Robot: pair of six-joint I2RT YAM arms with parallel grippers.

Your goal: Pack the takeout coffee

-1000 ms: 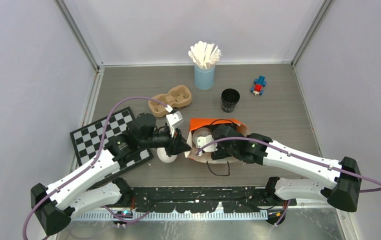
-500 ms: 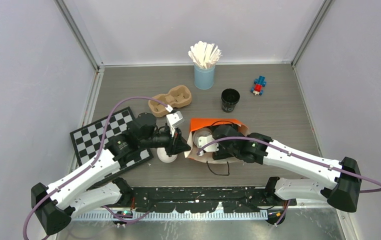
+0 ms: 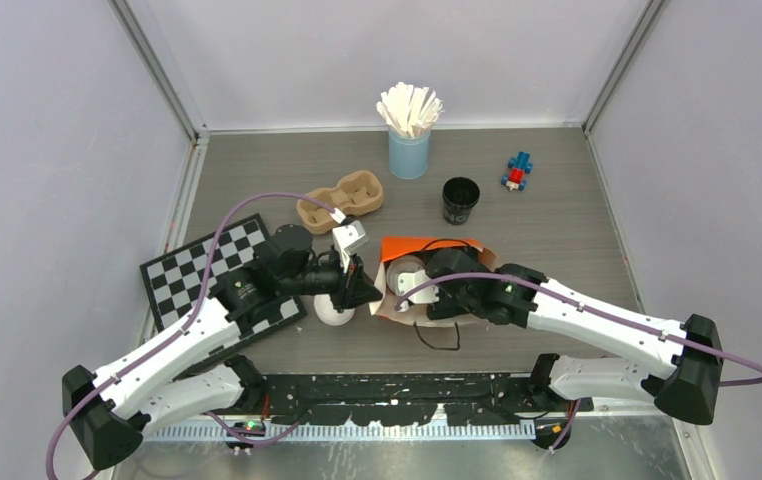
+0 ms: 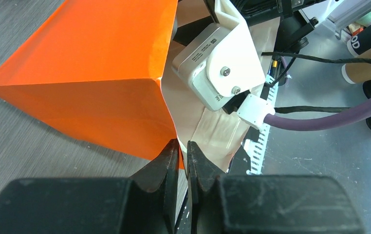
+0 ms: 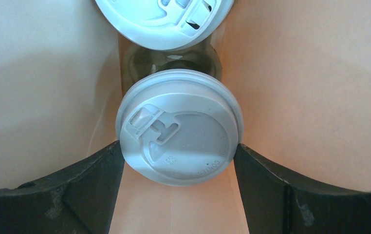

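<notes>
Barely anything shifted; left jaws pinch the orange bag [image 4: 101, 73], right jaws clasp a lidded cup [image 5: 179, 127] that could topple its neighbour [image 5: 164, 22].

The top camera looks down from high above the near edge onto the whole table [image 3: 557, 230]. The left wrist camera looks from very close at the outside of the orange bag [image 4: 101, 73], while the right wrist camera looks down inside that bag, close over a coffee cup [image 5: 178, 129]. All three views share the bag.
</notes>
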